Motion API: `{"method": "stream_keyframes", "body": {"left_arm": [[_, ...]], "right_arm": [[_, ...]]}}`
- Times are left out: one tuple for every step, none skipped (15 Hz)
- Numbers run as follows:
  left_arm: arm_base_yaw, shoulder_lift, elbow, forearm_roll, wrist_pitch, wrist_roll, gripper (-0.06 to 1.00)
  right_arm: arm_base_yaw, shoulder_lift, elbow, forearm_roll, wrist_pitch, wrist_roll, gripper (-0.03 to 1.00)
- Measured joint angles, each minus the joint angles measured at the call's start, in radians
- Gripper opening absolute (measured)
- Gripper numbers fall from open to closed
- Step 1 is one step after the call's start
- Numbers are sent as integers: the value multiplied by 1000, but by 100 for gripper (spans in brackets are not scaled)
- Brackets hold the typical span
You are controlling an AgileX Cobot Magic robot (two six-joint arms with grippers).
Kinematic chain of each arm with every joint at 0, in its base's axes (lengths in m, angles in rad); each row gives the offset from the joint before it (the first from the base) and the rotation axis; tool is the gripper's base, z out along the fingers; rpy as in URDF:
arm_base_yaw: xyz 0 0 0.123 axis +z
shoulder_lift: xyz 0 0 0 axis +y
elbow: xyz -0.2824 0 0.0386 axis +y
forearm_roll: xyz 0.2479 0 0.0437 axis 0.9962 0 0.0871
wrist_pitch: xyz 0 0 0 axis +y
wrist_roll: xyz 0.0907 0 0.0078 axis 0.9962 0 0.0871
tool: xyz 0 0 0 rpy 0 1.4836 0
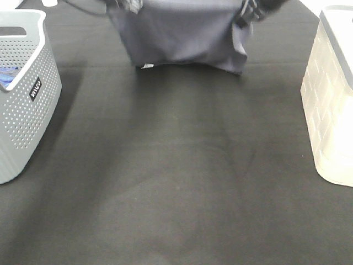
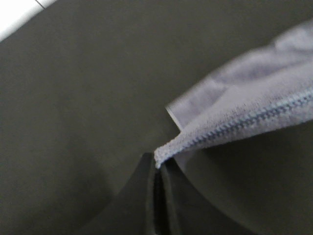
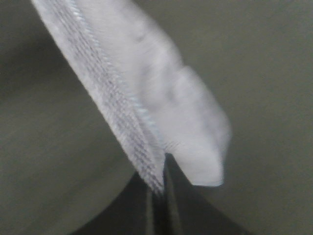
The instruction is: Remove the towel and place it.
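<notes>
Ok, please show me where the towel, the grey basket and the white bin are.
towel (image 1: 182,38), exterior high view, middle of the cloth.
grey basket (image 1: 27,127), exterior high view, its perforated side wall.
white bin (image 1: 331,110), exterior high view, its side wall.

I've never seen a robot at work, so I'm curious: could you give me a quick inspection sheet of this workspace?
Surface: black tabletop, slightly creased.
Job's things: towel hangs spread between both grippers at the far side; white tag at a lower corner.
Clutter: grey perforated basket on the left, something blue inside; white bin on the right.
Grippers: left gripper and right gripper each shut on a towel corner.
Cables: nothing seen clearly.
Surroundings: only a pale strip beyond the table.
</notes>
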Motion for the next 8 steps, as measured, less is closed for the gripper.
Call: {"method": "stream_keyframes", "body": {"left_arm": [[-5, 1, 0, -60, 94, 69, 0], [-8, 2, 0, -119, 185, 127, 0], [-8, 8, 0, -162, 267, 180, 0], [-8, 22, 0, -177, 342, 229, 0], [-8, 43, 0, -187, 407, 267, 0], [-8, 71, 0, -201, 442, 290, 0], [-8, 91, 0, -220, 451, 305, 0], [-8, 98, 10, -239, 456, 311, 0]], "right_arm": [[0, 0, 0, -14, 107, 37, 0], [0, 0, 0, -34, 217, 72, 0], [0, 5, 0, -47, 300, 106, 0], [0, 13, 0, -60, 369, 132, 0], [0, 29, 0, -62, 416, 154, 0], [0, 45, 0, -62, 431, 177, 0], [0, 59, 0, -64, 436, 200, 0], [0, 65, 0, -67, 437, 221, 0]]}}
